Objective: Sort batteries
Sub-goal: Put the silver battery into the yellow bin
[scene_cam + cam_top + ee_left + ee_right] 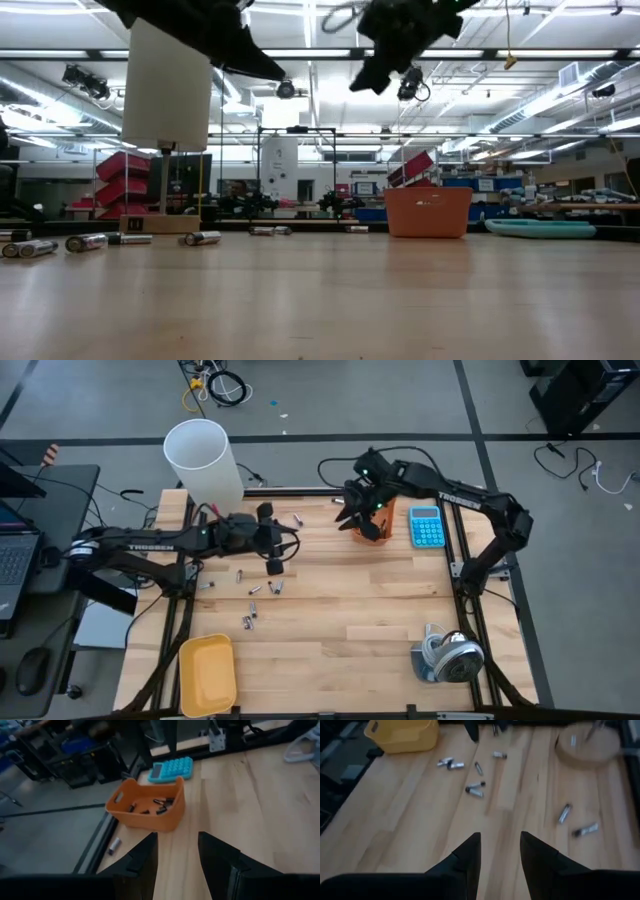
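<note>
The batteries lie scattered on the wooden tabletop, most of them in its left-middle part, and a few dark ones are already inside the orange bin near the far edge. I judge that each cell is small, hard and light for a pincer, but round and smooth, so it can roll or slip away at a push. The best hold seems to be across the middle of the barrel, with the fingers coming down on the two long sides.

The left pincer hangs above the loose cells, its fingers apart and with nothing between them. The right pincer is over the orange bin, also parted and empty.

Around them stand a white cylinder at the far left, a yellow tray at the near left, the blue calculator just beside the orange bin, and a silver, round-topped appliance at the near right. Some cells lie close together, so a finger may knock a neighbour. The white cylinder stands near the left arm and may limit its reach.
</note>
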You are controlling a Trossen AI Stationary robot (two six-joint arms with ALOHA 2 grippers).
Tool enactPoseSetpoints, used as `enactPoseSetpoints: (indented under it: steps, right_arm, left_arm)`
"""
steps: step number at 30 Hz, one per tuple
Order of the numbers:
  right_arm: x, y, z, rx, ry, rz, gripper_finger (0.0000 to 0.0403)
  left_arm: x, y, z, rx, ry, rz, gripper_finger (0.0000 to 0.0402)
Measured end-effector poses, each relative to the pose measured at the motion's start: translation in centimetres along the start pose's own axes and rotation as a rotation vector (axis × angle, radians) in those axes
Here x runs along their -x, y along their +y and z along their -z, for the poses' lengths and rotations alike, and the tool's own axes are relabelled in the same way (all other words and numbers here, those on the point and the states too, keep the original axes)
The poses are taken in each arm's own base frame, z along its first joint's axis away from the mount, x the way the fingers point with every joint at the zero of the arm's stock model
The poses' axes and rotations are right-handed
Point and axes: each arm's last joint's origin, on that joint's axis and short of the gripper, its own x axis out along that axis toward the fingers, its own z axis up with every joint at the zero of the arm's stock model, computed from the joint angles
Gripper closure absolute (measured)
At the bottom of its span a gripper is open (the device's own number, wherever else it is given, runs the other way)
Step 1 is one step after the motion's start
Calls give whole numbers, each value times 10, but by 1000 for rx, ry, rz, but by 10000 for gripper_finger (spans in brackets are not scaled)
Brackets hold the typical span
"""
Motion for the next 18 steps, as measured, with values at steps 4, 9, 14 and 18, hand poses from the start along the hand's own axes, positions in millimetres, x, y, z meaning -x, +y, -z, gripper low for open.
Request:
enactPoseSetpoints:
  steps: [4, 9, 14, 18]
  right_arm:
    - [-15, 21, -14, 51, 19, 95, 280]
    - [-36, 48, -23, 153, 77, 245, 280]
    - [-57, 61, -22, 228, -3, 260, 280]
    - [-76, 61, -3, 153, 3, 449, 280]
  left_arm:
    - [9, -3, 3, -10, 47, 25, 259]
    - [17, -8, 6, 18, 93, 61, 259]
    - [20, -18, 12, 80, 173, 100, 259]
    - [23, -26, 17, 86, 234, 110, 259]
